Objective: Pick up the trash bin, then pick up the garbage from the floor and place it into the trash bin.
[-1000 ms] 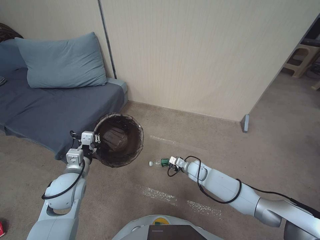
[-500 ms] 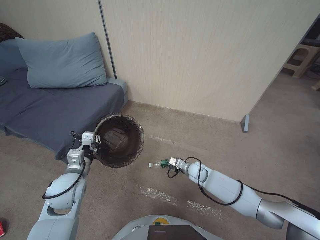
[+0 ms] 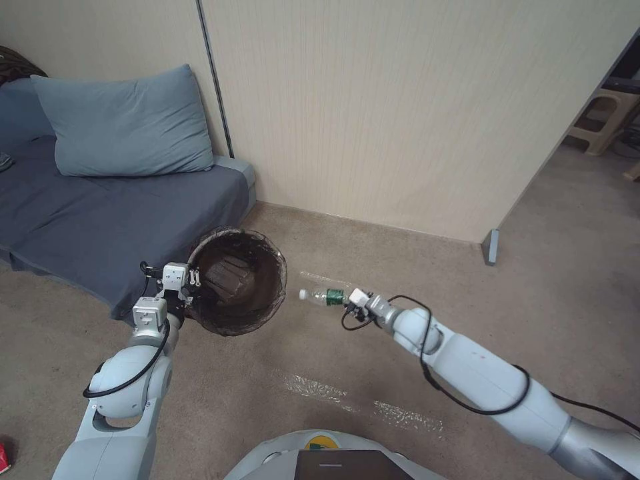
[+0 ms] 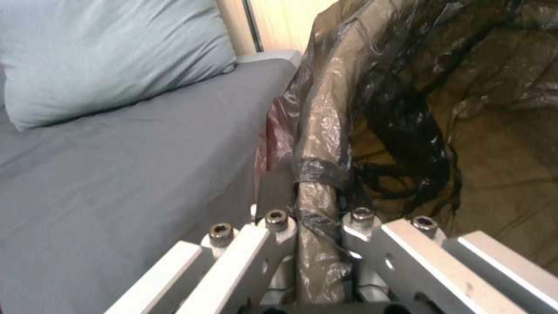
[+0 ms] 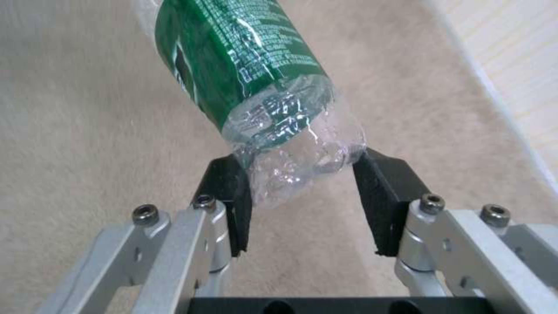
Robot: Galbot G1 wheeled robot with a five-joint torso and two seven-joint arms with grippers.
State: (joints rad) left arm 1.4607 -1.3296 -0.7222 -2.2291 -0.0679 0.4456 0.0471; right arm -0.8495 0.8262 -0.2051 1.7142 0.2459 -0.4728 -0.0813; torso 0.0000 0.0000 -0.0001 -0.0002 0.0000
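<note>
The trash bin, round and lined with a dark brown bag, hangs off the floor beside the sofa. My left gripper is shut on its near rim; the left wrist view has the bag-covered rim pinched between the fingers. My right gripper is shut on the base of a clear bottle with a green label, held in the air just right of the bin, cap toward it. In the right wrist view the crumpled bottle sits between the black pads.
A dark blue sofa with a blue pillow stands left. A beige wall runs behind. Clear tape strips lie on the carpet near my base. A small red item sits at the lower left edge.
My right gripper has lifted the bottle off the carpet and carried it up and a little toward the wall. The left arm and bin have barely moved.
</note>
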